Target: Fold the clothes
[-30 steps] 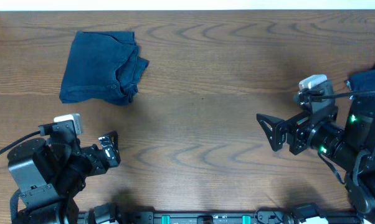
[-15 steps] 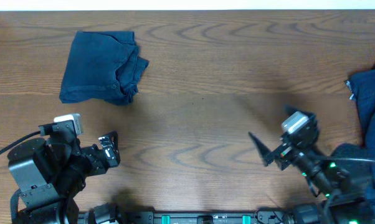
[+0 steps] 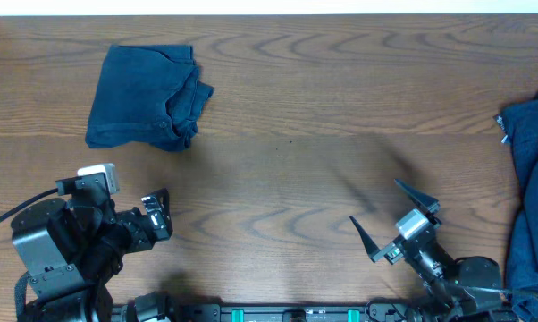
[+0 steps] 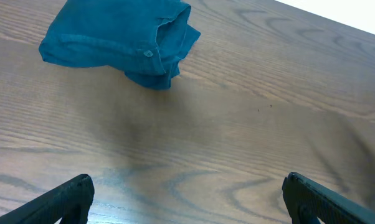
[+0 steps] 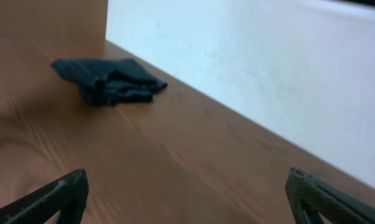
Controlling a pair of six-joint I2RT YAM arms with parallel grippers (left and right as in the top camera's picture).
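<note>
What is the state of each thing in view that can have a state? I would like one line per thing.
shorts: folded into a compact bundle, lying free, nothing touching them.
cloth pile: not folded, heaped at the right edge, partly out of view.
left gripper: open, empty, apart from the shorts.
right gripper: open, empty, apart from the cloth pile.

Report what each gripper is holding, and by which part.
Nothing is held. The left gripper and the right gripper both stand open and empty. The folded shorts lie apart at the far left, and another dark garment lies at the right edge.
</note>
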